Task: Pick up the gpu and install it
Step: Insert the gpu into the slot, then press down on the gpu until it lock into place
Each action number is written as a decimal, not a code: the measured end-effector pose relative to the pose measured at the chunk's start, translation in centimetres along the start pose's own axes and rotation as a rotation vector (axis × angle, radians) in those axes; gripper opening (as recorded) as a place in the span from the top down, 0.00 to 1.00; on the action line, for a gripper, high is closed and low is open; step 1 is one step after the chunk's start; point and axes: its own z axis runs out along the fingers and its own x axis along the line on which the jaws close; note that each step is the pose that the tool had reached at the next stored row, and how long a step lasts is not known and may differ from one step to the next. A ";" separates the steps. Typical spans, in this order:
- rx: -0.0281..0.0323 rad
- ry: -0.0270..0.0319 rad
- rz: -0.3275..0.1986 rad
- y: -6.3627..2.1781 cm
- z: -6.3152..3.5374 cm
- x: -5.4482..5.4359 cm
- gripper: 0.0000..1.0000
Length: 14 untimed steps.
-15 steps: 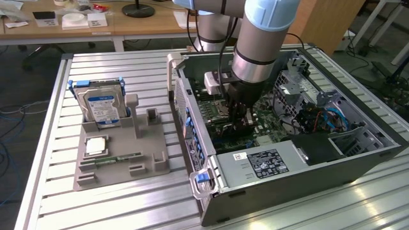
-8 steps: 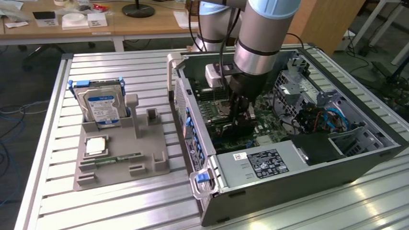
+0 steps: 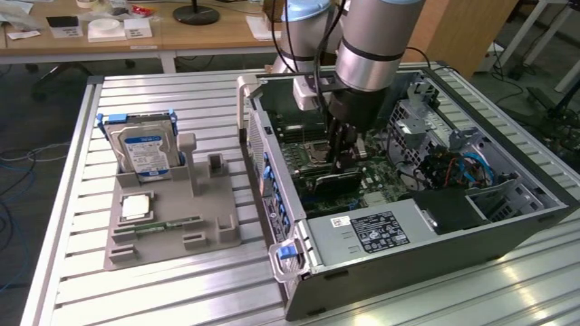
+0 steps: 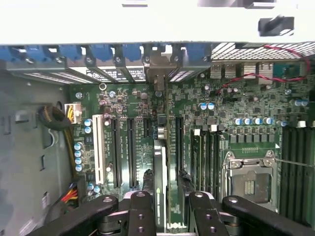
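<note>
Gripper (image 3: 344,163) fingers reach down into the open computer case (image 3: 507,224) from above, part open around the gpu (image 3: 333,182), which stands on edge over the green motherboard (image 3: 303,136) among the expansion slots. In the wrist view the card (image 4: 165,182) runs edge-on between the two black fingers (image 4: 140,216), its silvery end bracket lined up with the rear slot openings beside the blue latches (image 4: 103,51), and the empty CPU socket (image 4: 251,179) sits just beside it. On the exterior view's left, a grey parts holder (image 3: 172,224) on the slatted table (image 3: 73,285) carries a hard drive (image 3: 145,153) standing upright, well apart from the case.
</note>
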 end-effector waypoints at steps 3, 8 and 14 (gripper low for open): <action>0.0000 0.0000 0.000 -0.01 -0.61 0.0 0.66; 0.0000 0.0001 0.000 -0.01 -0.73 0.0 0.66; 0.0000 0.0001 0.000 -0.01 -0.73 0.0 0.66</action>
